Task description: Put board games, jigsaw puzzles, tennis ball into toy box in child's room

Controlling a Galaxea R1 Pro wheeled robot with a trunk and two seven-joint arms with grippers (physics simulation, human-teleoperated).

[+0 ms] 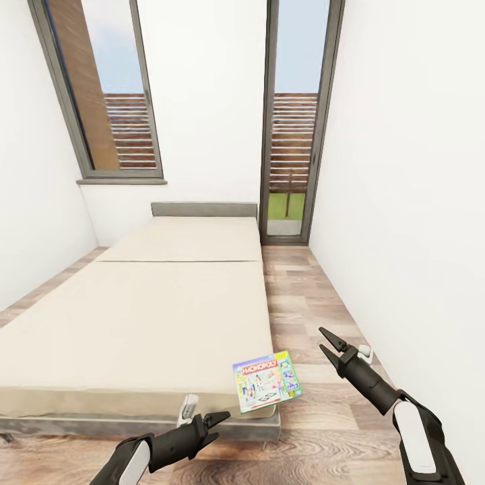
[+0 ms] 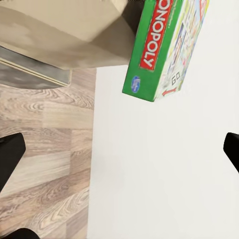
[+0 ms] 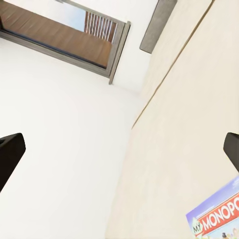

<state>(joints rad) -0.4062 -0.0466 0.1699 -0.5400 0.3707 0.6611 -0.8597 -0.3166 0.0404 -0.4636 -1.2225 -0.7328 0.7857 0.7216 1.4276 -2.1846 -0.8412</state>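
A Monopoly board game with a green edge lies on the near right corner of the bed, partly overhanging it. The left wrist view shows the same box close ahead, and the right wrist view catches its corner. My left gripper hangs open below the bed's front edge, left of the game. My right gripper is open over the floor to the right of the game, holding nothing. The table, toy box, puzzles and tennis ball are out of view.
A beige cover spreads over the bed, with a grey headboard at the far end. A strip of wood plank floor runs between the bed and the right white wall. Two tall grey-framed windows stand behind.
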